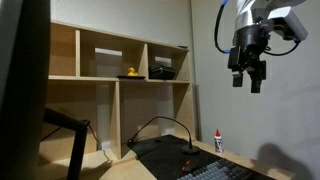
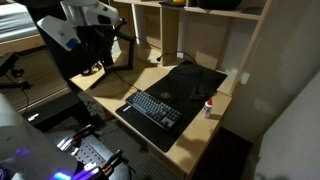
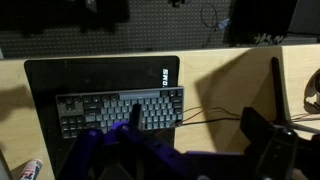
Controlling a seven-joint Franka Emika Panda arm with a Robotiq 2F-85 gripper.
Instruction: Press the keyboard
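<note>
Wrist view, nearest first: the fingers (image 3: pixel 95 148) are a dark, purple-tinged blur along the bottom edge, too soft there to read. Beyond them lies the keyboard (image 3: pixel 120 108), flat on a black mat (image 3: pixel 100 75) that covers part of the wooden worktop (image 3: pixel 235 75). A thin cable (image 3: pixel 215 112) runs from the keyboard's end across the wood. A small white bottle with a red cap (image 3: pixel 30 170) shows at the near corner, off the mat.

In an exterior view the fingers (image 1: pixel 256 80) hang high above the worktop, pointing down. They are spread apart with nothing between them, well clear of the keyboard (image 1: pixel 220 172). The bottle (image 1: pixel 218 142) stands upright just beyond the keyboard. Farther back, open wooden shelves (image 1: pixel 100 79) hold a yellow rubber duck (image 1: pixel 130 73) and, in the next compartment, a dark object (image 1: pixel 163 70) that I cannot make out.
</note>
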